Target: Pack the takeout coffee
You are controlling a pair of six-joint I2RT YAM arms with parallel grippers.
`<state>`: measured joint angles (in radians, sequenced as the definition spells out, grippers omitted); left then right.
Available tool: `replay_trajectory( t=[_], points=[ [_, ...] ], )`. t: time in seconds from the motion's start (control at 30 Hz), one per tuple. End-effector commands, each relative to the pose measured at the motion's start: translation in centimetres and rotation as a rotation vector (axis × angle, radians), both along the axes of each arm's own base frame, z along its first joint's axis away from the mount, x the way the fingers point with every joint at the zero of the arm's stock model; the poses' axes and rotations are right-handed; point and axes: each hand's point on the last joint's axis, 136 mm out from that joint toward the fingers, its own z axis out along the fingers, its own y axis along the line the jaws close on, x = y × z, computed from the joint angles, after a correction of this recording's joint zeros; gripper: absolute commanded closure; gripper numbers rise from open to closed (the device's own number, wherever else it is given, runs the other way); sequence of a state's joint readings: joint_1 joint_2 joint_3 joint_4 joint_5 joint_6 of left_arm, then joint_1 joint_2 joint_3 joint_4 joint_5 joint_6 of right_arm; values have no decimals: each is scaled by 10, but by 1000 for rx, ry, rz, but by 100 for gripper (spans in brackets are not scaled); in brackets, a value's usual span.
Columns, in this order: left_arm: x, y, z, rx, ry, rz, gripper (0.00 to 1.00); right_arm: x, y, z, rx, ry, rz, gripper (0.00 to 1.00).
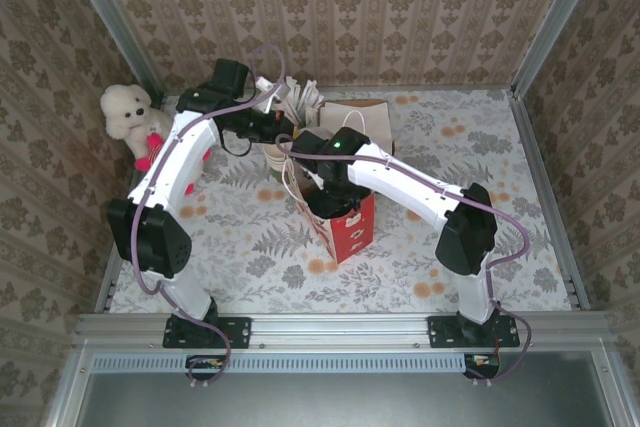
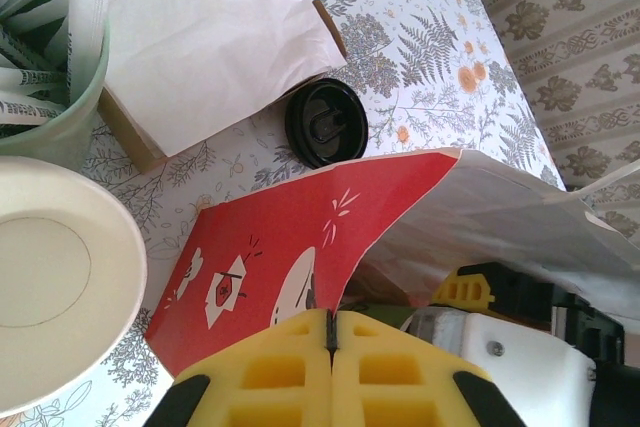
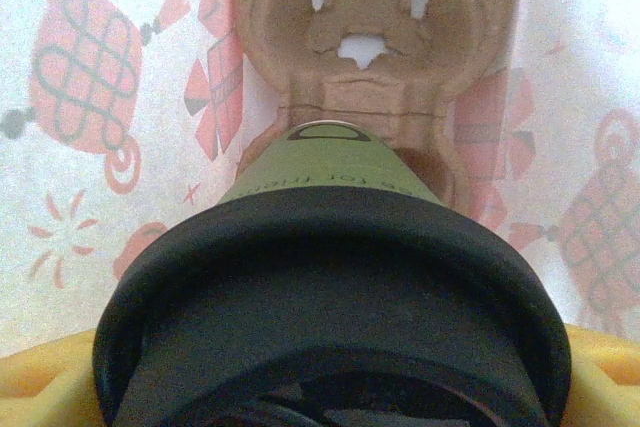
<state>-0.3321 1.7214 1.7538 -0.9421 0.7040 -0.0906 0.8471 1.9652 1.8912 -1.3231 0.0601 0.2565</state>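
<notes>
The takeout coffee (image 3: 325, 172), a green paper cup with a black lid (image 3: 330, 277), hangs inside the red-and-white paper bag (image 3: 90, 97). My right gripper (image 3: 320, 382) is shut on it, with yellow fingers (image 3: 35, 377) showing at both sides of the lid. Below the cup lies a brown cardboard cup carrier (image 3: 375, 37). From above, the right gripper (image 1: 332, 207) reaches down into the bag (image 1: 352, 235). My left gripper (image 2: 331, 325) is shut on the rim of the red bag (image 2: 300, 237), holding its mouth open.
A stack of cream-lined cups (image 2: 50, 287) stands left of the bag. A flat black lid (image 2: 326, 122) lies on the table beside a white paper sheet on a brown box (image 2: 200, 47). A green holder of packets (image 2: 40, 77) is behind the cups, and a plush toy (image 1: 130, 117) is further left.
</notes>
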Motion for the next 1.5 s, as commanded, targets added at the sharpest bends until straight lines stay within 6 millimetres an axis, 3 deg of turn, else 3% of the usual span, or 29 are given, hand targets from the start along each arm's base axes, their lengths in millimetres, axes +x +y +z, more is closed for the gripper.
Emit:
replay_trajectory(
  t=[0.0, 0.13, 0.4, 0.83, 1.07, 1.2, 1.47],
  points=[
    [-2, 2, 3, -14, 6, 12, 100, -7, -1, -14, 7, 65, -6, 48],
    [-2, 0, 5, -25, 1, 5, 100, -6, -3, -22, -12, 76, -11, 48],
    [0, 1, 2, -17, 3, 12, 100, 0, -5, -12, 6, 6, -17, 51],
    [-4, -4, 1, -32, 14, -12, 100, 1, -3, -34, -7, 21, -5, 51],
    [-12, -14, 7, -45, -18, -68, 100, 5, 15, -9, 70, 38, -9, 50],
    [-12, -16, 8, -43, -26, -76, 100, 4, 21, -8, 104, 74, -27, 50],
    [-11, -16, 4, -35, -23, -74, 100, 9, 5, -23, 32, 66, -19, 50]
  ],
)
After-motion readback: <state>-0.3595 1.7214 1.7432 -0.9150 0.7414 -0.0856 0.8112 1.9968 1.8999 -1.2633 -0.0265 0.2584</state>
